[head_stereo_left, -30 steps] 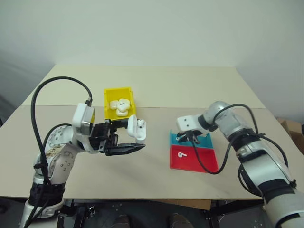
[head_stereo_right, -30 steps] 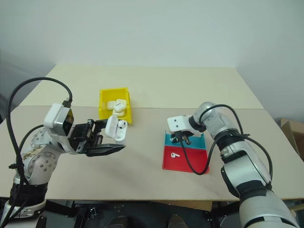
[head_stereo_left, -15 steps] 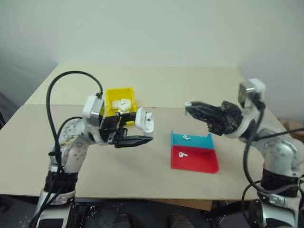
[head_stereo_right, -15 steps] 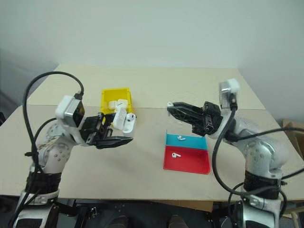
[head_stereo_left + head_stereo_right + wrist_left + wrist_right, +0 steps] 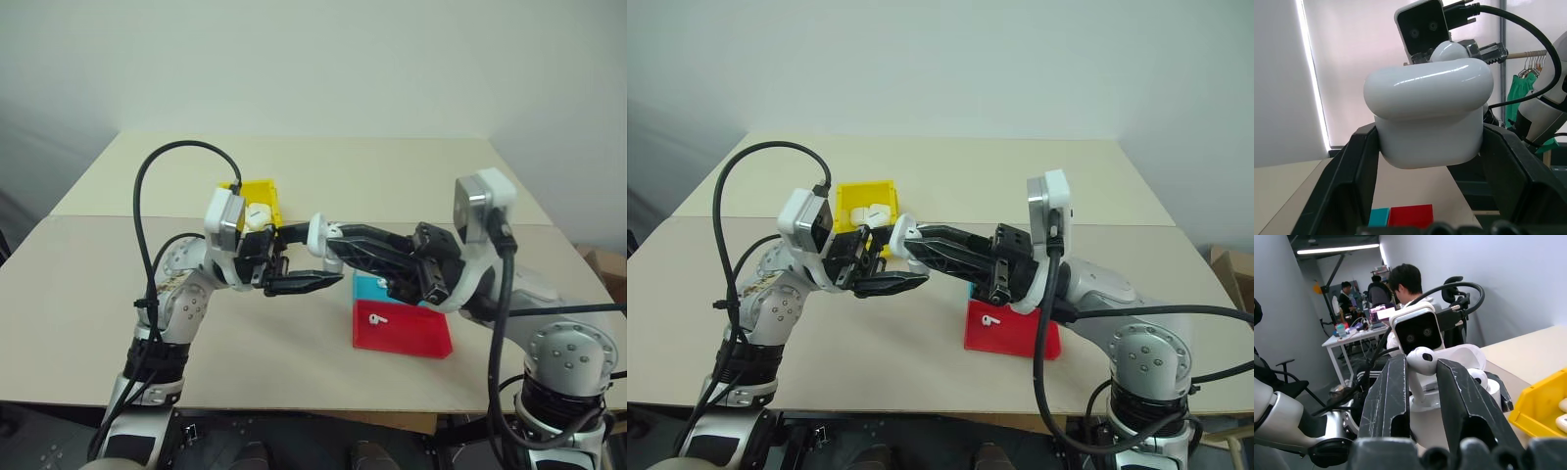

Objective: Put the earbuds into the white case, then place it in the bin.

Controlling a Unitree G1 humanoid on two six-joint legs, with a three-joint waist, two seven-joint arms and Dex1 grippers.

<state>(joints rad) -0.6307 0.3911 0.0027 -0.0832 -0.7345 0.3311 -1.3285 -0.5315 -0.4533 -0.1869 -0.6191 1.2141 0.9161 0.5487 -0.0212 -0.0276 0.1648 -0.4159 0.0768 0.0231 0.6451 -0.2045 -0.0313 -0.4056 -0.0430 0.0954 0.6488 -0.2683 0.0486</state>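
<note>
White case (image 5: 1427,115): clamped in left gripper (image 5: 294,262). Earbud (image 5: 1421,360): pinched in right gripper (image 5: 1422,382), seemingly over the case's open top.

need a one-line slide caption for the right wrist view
Right gripper brings an earbud to the open white case held in the left gripper, yellow bin alongside.

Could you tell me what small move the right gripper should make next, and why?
Probably ease the earbud down into the open white case and only then open. The right gripper pinches the earbud just above the case, which the left gripper holds with its lid flipped up; one bud already seems seated inside, and the stem is not yet in.
</note>
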